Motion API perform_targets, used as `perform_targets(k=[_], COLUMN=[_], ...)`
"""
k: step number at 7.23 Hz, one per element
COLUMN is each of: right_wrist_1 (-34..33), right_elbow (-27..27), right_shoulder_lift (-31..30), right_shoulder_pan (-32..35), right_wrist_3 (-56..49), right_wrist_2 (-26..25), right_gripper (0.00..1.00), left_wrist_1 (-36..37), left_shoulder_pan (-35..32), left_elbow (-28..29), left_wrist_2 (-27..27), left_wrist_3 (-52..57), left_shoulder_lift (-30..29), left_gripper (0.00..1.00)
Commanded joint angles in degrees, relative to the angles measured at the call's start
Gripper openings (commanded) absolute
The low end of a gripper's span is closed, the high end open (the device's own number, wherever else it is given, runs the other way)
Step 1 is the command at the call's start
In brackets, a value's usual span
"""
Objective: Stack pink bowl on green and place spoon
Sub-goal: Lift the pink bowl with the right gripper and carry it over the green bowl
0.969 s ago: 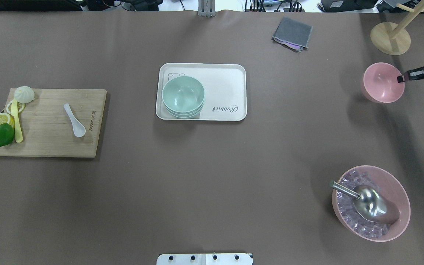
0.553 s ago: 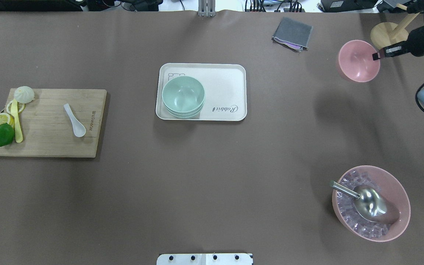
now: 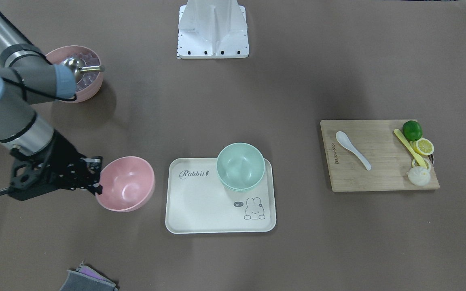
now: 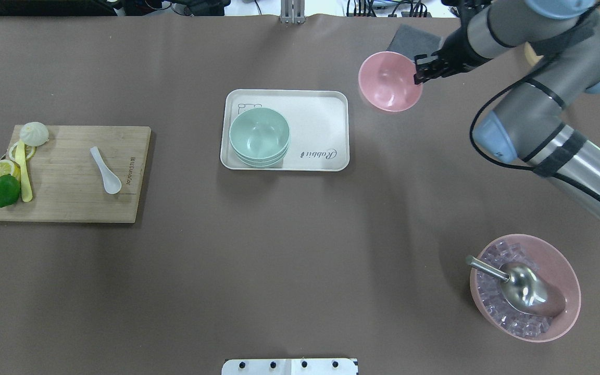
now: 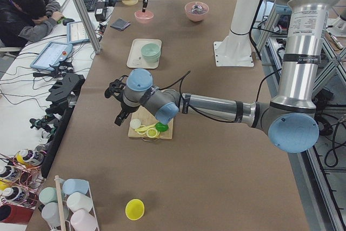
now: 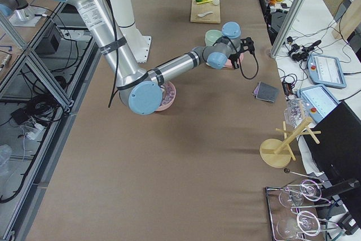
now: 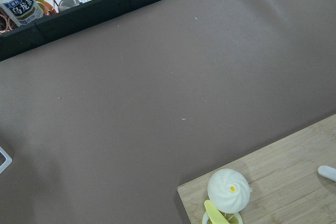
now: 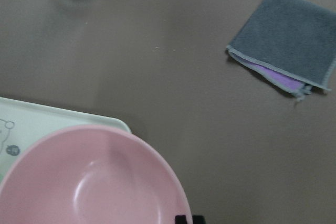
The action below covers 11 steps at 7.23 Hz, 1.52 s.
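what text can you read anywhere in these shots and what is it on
"Rabbit", in script, on the cream rectangular tray.
"hi", in a small speech bubble beside the rabbit drawing on the same tray.
Engraved line along one end of the bamboo cutting board: too small to read.
Label on the plastic bottle in the left wrist view: Chinese characters, too blurred to read.

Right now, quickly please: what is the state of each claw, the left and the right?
Left claw: wide open.
Right claw: closed on the rim of the pink bowl.
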Motion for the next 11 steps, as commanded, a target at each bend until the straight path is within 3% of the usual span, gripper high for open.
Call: perform_targets(k=[1, 4, 6, 11], right_wrist_1=[-13.18, -17.43, -17.43, -17.08], right_elbow=[0.65, -1.19, -9.59, -12.98], right_shoulder_lift=[11.16, 16.2, 22.51, 23.25], right_shoulder_pan=[-7.69, -14.38, -15.19, -16.24], right_wrist_3=[10.19, 19.61, 21.47, 20.51], right_wrist_2=[-7.75, -12.14, -12.61, -12.7], right_gripper=[0.0, 0.0, 0.0, 0.0], left_wrist_1=[0.02, 0.02, 0.02, -0.06], left_shoulder_pan=[0.16, 0.16, 0.16, 0.16], left_elbow=[-0.03, 0.06, 0.06, 0.06], left_wrist_2=[0.11, 0.11, 0.11, 0.02], left_wrist_3=[0.0, 0.0, 0.09, 0.0], left_shoulder_lift=[-0.09, 0.0, 0.0, 0.08], left_gripper=[0.99, 0.99, 0.99, 0.99])
